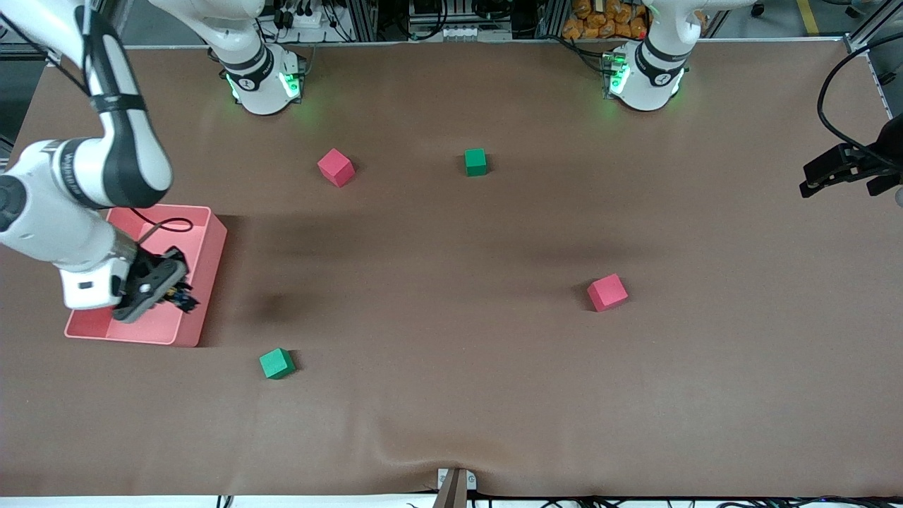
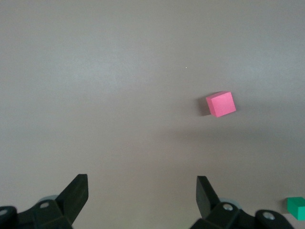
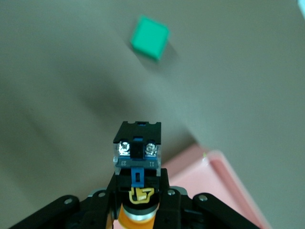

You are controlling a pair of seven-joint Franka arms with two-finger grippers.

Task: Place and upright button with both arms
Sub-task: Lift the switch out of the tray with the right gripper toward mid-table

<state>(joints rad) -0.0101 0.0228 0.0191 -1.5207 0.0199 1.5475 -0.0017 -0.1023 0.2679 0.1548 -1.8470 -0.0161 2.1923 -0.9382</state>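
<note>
We see the right gripper [image 1: 182, 296] up in the air over the pink tray [image 1: 211, 271], at the right arm's end of the table. Its fingers are squeezed tight on the button [image 3: 137, 164]. In the right wrist view, the button sticks out from between the fingers [image 3: 164, 191]. Its black and blue body with two shiny screws points away from the gripper, and its orange cap sits back near the gripper's palm. So the button is not on the table. It is in the air, held by the right gripper, above the tray.

The left gripper [image 1: 846, 173] waits at the left arm's end of the table, up in the air over the brown table [image 1: 451, 409]. In the left wrist view its two black fingers [image 2: 76, 193] stand wide apart with nothing between them.

We count four cubes on the table. A red cube [image 1: 335, 167] and a green cube [image 1: 475, 161] lie nearer the robots' bases. Another red cube [image 1: 607, 292] lies more toward the left arm's end. Another green cube [image 1: 276, 363] lies near the tray, closer to the front camera.
</note>
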